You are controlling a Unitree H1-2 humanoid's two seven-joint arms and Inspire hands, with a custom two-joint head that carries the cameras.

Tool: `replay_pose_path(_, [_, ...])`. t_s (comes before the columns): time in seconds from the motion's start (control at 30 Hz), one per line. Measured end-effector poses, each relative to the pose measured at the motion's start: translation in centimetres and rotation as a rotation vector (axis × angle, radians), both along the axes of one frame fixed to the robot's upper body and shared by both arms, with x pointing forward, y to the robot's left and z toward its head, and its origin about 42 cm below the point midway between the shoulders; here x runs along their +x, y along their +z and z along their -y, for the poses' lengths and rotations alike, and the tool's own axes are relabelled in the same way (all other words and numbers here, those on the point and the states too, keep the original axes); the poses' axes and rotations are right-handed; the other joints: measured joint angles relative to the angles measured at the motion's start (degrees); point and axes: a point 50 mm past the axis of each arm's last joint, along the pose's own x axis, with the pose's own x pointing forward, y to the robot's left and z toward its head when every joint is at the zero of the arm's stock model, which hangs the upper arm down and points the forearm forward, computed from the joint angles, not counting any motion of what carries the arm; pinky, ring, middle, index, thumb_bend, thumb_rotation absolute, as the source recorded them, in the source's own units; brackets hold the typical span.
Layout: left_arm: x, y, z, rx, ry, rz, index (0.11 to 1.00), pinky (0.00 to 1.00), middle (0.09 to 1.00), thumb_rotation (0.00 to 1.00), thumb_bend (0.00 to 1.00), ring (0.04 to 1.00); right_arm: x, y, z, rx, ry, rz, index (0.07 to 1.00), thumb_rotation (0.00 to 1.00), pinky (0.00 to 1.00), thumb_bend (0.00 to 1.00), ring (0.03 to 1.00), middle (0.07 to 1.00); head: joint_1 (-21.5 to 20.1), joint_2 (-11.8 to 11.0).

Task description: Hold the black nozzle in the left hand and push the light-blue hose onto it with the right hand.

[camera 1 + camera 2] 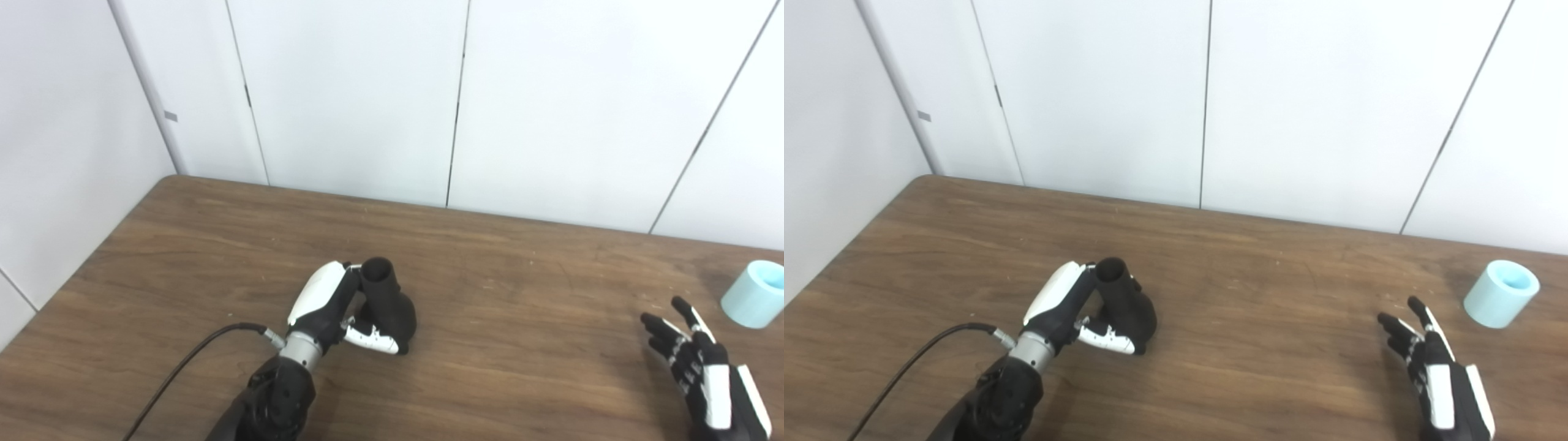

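- While the left hand (335, 309) is wrapped around the black nozzle (388, 300), the robot appears to be in the first half of the job: the nozzle is held, the hose is not yet picked up.
- The left hand's fingers and thumb close on the nozzle's wide lower body, which sits on or just above the wooden table (502, 288); the pictures do not settle whether it is lifted clear.
- The nozzle's narrow open end points up and slightly away from the robot, free of the fingers, so the mating end looks reachable.
- A black cable (184, 364) runs from the left wrist toward the lower left edge.
- The right hand (1436, 367) hovers low at the right of the table, empty, with its fingers spread and pointing away from the robot.
- The light-blue hose (1500, 293), a short piece of tube, lies just beyond and to the right of those fingertips, near but not touching, with its open end tilted up and back.
- The hose lies well apart from the nozzle, across most of the table's width.
- The next move probably calls for the right hand to reach forward and right, close around the hose's side and leave one open end free.
- After that, the hose would need carrying across and lining up with the nozzle's open end before pushing.
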Motion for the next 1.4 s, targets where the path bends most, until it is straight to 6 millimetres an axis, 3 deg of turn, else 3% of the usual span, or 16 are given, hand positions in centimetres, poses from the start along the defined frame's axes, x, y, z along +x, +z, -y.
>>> replay_pose_path(0.23, [-1.1,-0.8,2.7,-0.023,-0.068,-0.014,0.493,1.00,0.491,0.00,0.52,0.619,0.0,0.7,-1.6,0.033,0.010,0.003,0.971,1.00,0.93,0.54,0.901,0.819,-1.15,0.70])
replay_pose_path(0.83, [-2.8,-1.5,7.3,0.080,-0.265,0.011,0.478,1.00,0.509,0.00,0.52,0.645,-0.2,1.4,-1.5,0.018,-0.007,0.005,0.975,1.00,0.95,0.52,0.909,0.817,-2.90,2.37])
replay_pose_path(1.4, [-3.3,-1.9,8.3,0.068,-0.289,-0.016,0.499,1.00,0.484,0.00,0.52,0.644,-0.4,2.9,-1.9,0.022,-0.005,0.006,0.975,1.00,0.93,0.54,0.908,0.811,-7.38,5.45])
